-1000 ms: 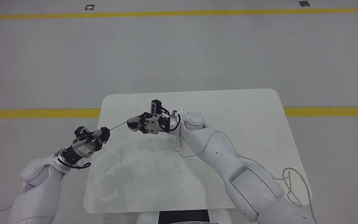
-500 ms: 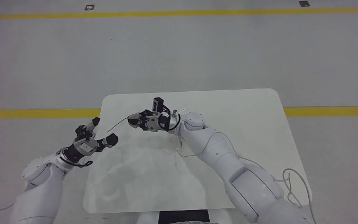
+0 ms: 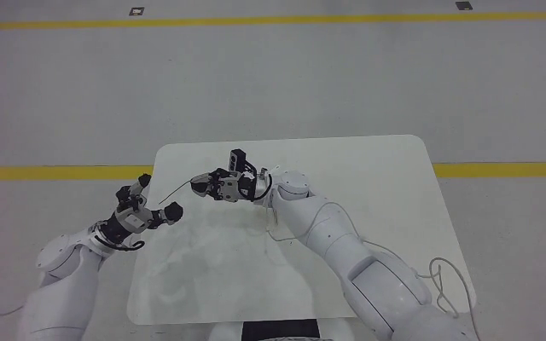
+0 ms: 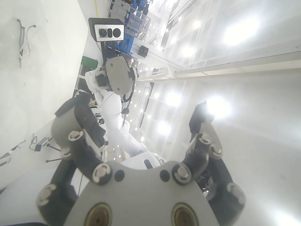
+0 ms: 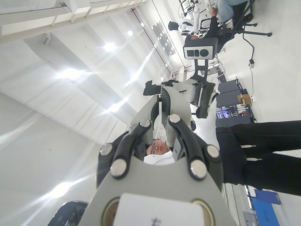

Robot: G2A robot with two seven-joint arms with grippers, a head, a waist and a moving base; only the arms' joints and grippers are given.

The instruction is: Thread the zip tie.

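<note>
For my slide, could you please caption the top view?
Right gripper holds zip tie above the table; left gripper open.

**Item count: top view**

There was one zip tie [image 3: 177, 187]. Two grippers were up: left gripper [image 3: 157, 197] and right gripper [image 3: 203, 183]. There was one table [image 3: 384, 170]. The floor had two yellow lines [image 3: 341, 19] and two dark markers [image 3: 136, 11].
</note>
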